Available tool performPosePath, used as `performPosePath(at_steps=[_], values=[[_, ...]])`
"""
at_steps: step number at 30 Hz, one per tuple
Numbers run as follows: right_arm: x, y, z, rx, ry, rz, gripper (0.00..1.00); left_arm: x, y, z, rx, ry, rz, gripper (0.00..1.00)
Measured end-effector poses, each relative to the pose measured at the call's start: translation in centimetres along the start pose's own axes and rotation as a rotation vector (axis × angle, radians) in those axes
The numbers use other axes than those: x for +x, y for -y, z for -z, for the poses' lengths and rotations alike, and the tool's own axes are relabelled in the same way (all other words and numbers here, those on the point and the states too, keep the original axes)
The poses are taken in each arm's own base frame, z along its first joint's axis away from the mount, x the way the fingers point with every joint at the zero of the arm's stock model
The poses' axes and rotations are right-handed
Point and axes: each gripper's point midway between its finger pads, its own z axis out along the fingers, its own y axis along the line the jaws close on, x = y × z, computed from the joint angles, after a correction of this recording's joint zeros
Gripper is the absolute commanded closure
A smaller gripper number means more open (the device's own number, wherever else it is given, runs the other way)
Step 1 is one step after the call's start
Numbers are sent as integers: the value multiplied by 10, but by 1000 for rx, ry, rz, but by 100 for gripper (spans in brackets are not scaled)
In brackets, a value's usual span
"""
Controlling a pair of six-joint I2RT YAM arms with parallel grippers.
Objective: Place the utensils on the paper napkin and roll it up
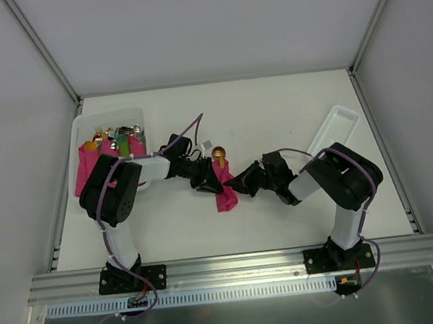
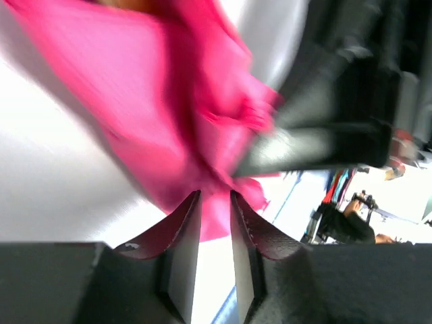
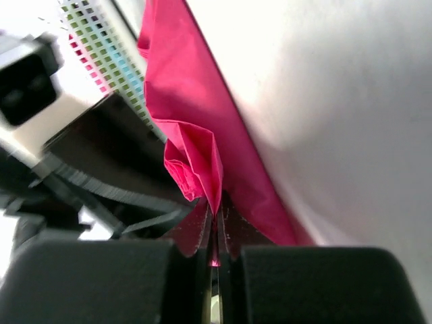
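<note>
Right gripper (image 3: 216, 219) is pinching a fold of the paper napkin (image 3: 196, 101), its jaws nearly closed with only the thin pink sheet between them. Left gripper (image 2: 216, 216) is meeting it from the other side with jaws narrow; a tail of the napkin is reaching in between the tips, but whether they are clamping it I cannot tell, since that view is blurred. In the top view the napkin is lying bunched and partly rolled near the middle of the table (image 1: 273, 107), between the two grippers. The utensils (image 1: 219, 154) are poking out of its far end, with only a round gold spoon bowl showing. The paper is looking light, limp and easy to tear, so it is probably calling for shallow pinches at the fold or the loose edge, pulled gently. The metal cutlery inside is stiff and smooth, likely acting as the core of the roll, and it may be prone to sliding out of the open end if the bundle tilts. Room is lying open towards the far edge and the near edge. The white bin (image 1: 108, 112) of other bundles is sitting at the far-left corner and a white slotted tray (image 1: 337, 130) near the right edge, both well apart from the work.
</note>
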Motion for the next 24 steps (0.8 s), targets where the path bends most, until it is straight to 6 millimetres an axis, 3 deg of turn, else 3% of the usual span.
performPosePath(at_steps=[8, 13, 24], values=[[-6, 8, -4, 10, 36, 63, 100, 0, 34, 26, 47, 28, -83, 78], [-7, 8, -4, 12, 37, 67, 100, 3, 29, 28, 46, 13, -67, 89], [-7, 8, -4, 16, 38, 69, 100, 16, -1, 11, 30, -59, 7, 96]])
